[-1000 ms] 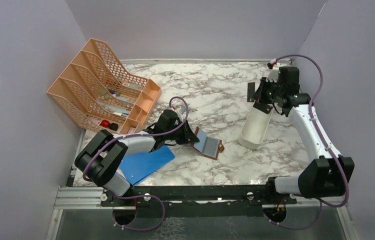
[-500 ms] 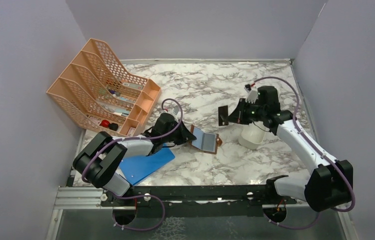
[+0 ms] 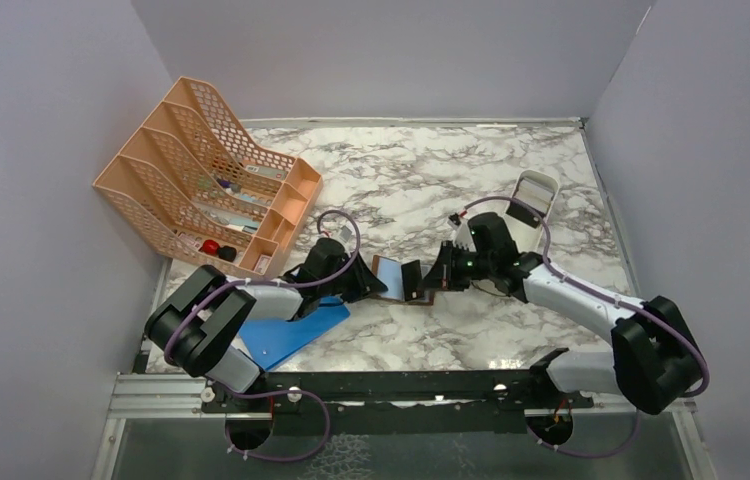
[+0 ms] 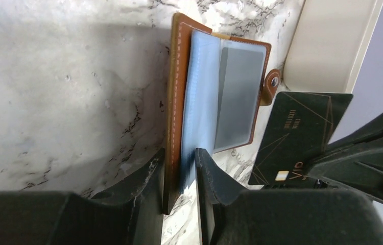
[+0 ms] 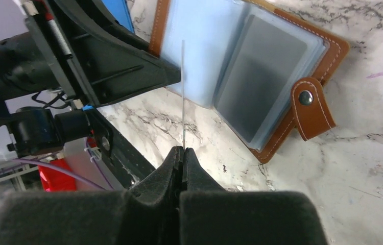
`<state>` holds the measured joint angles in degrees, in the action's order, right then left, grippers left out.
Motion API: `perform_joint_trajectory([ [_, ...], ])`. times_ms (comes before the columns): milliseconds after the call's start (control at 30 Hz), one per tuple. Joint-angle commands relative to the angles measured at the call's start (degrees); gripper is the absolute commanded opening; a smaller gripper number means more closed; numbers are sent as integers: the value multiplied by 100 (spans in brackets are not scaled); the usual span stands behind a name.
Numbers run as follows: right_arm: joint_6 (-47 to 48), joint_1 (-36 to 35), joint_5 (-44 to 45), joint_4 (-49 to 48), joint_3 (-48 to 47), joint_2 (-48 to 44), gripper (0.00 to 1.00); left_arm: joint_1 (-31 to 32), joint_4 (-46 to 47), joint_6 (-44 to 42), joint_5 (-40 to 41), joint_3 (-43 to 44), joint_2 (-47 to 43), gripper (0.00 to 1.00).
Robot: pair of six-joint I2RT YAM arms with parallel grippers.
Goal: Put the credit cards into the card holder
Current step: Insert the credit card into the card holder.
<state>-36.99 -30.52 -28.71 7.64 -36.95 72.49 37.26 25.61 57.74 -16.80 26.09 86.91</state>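
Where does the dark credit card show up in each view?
Top external: dark card, centre, at the card holder's right side.
Left wrist: dark card lower right, face-on.
Right wrist: dark card edge-on, a thin line rising from the right gripper.
Shared landmark: the brown card holder.

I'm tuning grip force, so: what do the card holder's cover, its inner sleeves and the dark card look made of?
The card holder cover: tan leather or imitation, matte, pale stitching along the edge, metal-looking snap. The inner sleeves: thin bluish translucent plastic, faintly glossy. The dark card: probably rigid plastic, matte black, gold lines and print.
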Motion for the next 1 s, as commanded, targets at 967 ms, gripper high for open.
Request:
perform_joint_trajectory([
  [967,64,-125,957,-203,-423,1373,1,-115,-1644,-1255,-83,809,-248,41],
])
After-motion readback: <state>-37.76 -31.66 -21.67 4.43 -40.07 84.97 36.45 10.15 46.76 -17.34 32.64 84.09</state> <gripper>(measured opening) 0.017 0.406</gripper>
